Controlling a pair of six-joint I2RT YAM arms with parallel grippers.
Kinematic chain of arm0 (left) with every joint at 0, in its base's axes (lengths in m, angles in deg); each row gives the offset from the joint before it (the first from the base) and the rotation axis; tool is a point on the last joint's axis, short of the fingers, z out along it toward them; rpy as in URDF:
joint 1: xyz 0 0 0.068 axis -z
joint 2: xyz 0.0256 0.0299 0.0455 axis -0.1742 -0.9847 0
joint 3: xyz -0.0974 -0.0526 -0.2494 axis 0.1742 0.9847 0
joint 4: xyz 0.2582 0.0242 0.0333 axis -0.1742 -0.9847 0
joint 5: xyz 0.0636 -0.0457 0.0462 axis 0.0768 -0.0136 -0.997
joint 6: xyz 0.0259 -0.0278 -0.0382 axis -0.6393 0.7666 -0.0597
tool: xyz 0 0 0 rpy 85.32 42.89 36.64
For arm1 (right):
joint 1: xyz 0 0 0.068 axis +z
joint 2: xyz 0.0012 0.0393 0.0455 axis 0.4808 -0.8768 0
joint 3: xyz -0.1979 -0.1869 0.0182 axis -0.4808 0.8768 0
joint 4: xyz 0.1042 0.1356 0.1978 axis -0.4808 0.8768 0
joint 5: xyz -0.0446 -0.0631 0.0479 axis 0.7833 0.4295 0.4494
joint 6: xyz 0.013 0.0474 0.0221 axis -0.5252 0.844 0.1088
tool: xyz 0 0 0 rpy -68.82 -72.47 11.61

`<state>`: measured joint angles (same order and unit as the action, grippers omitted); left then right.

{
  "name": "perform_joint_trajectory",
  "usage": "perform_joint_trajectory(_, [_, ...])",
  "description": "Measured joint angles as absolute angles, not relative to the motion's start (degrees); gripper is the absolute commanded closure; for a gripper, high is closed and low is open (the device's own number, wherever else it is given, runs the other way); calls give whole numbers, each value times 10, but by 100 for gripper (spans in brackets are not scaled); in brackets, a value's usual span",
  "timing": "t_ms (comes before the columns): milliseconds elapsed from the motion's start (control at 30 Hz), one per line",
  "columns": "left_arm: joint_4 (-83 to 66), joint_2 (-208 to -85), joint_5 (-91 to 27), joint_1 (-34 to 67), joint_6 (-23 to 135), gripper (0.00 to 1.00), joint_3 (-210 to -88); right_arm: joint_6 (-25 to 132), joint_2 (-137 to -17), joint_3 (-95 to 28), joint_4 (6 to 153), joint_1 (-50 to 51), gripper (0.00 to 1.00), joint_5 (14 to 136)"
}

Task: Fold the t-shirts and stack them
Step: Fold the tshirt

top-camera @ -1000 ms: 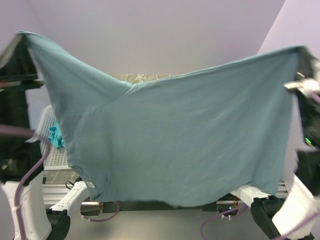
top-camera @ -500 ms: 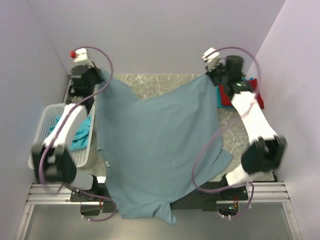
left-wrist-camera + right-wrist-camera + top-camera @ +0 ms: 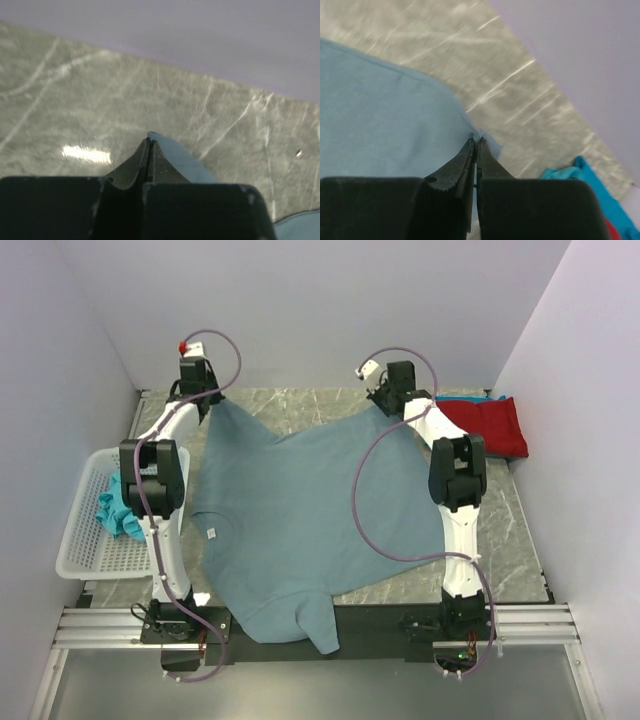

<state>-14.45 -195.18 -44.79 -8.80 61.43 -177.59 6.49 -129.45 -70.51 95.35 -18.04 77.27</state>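
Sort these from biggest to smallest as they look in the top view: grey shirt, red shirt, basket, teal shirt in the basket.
1. grey shirt, spread out
2. basket
3. red shirt, folded
4. teal shirt, bunched up and partly hidden, so it may really be bigger

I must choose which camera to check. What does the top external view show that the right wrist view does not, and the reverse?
Only the top view: the whole blue-grey t-shirt spread out, one part hanging over the near table edge, the left gripper, and the white basket holding a teal t-shirt. Only the wrist view: the right gripper seen close, shut on the shirt's edge. Both: blue-grey fabric on the marble table.
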Motion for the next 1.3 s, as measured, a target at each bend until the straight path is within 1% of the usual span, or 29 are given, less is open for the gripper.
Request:
perform_joint_trajectory(133, [-149, -1952, -444, -95, 607, 100, -1815, 74, -1301, -746, 946, -183, 100, 795])
perform_joint_trajectory(300, [-149, -1943, -428, -99, 607, 100, -1815, 92, -1287, -733, 924, -201, 100, 800])
perform_joint_trajectory(600, [-146, -1833, -383, -99, 608, 100, -1713, 116, -1213, -605, 902, -219, 100, 774])
perform_joint_trajectory(967, [-130, -1633, -343, -99, 622, 100, -1551, 146, -1101, -502, 877, -236, 100, 720])
perform_joint_trajectory(1300, [-137, -1533, -316, -99, 631, 100, -1464, 158, -1084, -452, 862, -254, 100, 700])
